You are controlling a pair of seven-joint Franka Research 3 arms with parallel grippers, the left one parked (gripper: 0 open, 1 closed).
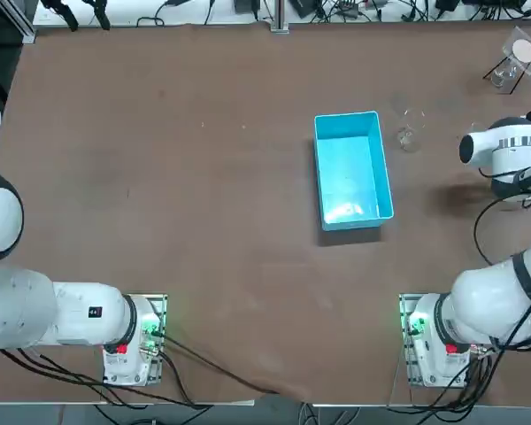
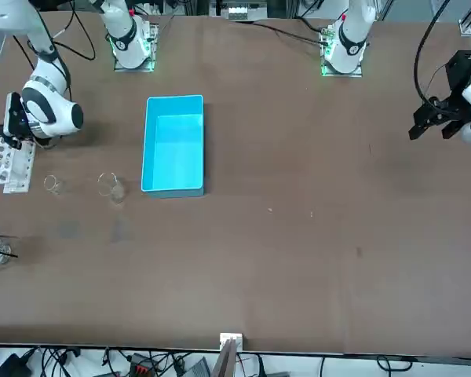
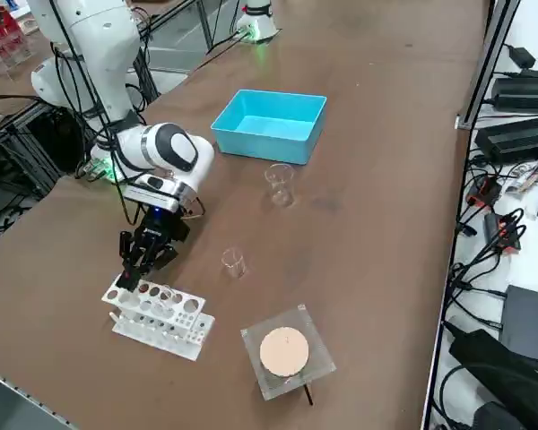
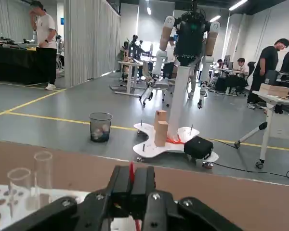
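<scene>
Tube rack, right jaws closed, angled above it

Place: a robotics research lab, in a large open hall.
Bench: a wide brown tabletop with arm bases bolted along its near edge.
Labware: a white test-tube rack at the right edge, two small glass beakers beside it, and a blue bin mid-table.
Arm: the right gripper hangs just over the rack, fingers together.
Wiring: cables and power units lie beyond the far edge.
Hall: the wrist view shows a grey floor with yellow lines, curtains and people at desks.
</scene>
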